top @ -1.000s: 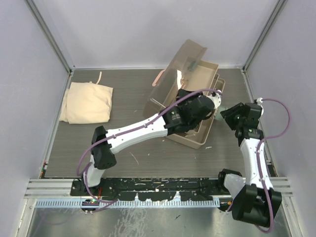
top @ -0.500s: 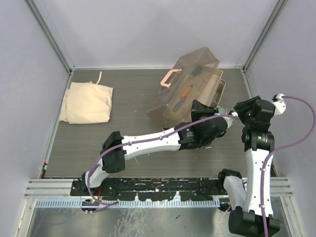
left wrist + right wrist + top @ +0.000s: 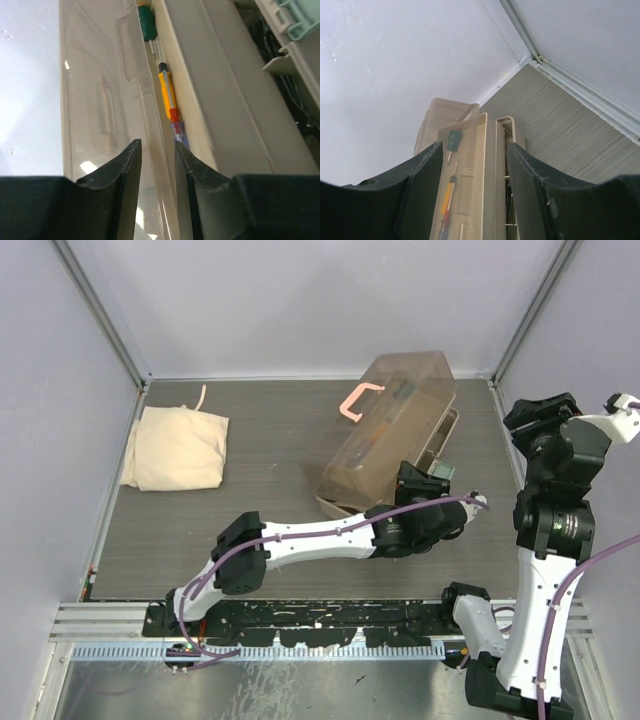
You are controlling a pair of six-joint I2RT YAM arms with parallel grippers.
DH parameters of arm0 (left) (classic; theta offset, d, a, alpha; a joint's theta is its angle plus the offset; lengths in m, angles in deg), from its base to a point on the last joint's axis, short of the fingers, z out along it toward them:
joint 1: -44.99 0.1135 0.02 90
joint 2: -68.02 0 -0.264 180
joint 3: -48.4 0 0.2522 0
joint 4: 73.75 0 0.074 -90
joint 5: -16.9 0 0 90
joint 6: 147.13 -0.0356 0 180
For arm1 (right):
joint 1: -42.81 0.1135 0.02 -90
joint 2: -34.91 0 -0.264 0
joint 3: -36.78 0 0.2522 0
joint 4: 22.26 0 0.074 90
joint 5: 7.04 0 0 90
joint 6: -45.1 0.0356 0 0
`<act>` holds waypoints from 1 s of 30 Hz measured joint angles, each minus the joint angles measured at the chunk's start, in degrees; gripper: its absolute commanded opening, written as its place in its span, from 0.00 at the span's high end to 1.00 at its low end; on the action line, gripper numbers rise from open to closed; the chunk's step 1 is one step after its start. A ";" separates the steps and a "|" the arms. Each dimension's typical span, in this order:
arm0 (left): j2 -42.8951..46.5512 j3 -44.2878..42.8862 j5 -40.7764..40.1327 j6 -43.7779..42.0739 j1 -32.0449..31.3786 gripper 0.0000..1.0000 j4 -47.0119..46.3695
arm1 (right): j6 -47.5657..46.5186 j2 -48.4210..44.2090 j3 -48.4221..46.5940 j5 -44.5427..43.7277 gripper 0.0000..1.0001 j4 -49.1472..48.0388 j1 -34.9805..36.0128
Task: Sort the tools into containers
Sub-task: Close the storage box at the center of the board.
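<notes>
since the screwdrivers (image 3: 167,92) already lie inside the toolbox (image 3: 390,435) at the surface's (image 3: 250,450) back right, lid (image 3: 95,100) nearly down: left claw (image 3: 156,146) slightly parted, straddling lid edge. back it straight out, no drag. right claw (image 3: 475,146) released, empty, high; keep clear.

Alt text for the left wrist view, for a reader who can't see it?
The left claw stands slightly open at the bottom, its fingers either side of the translucent edge of the toolbox lid. Inside lie a green screwdriver and an orange screwdriver in line; a pale green latch shows top right.
</notes>
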 measured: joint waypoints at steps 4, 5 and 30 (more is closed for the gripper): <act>-0.83 0.00 0.31 -0.02 -0.83 0.55 0.22 | -0.76 0.22 -0.33 2.32 0.40 0.33 0.04; -0.96 0.00 0.31 -0.09 -0.90 0.53 0.22 | -0.96 0.24 -0.33 2.75 0.40 0.37 0.04; 1.44 -0.59 -0.44 12.94 -2.82 0.15 5.44 | -2.23 3.32 -7.34 8.35 0.37 2.84 0.04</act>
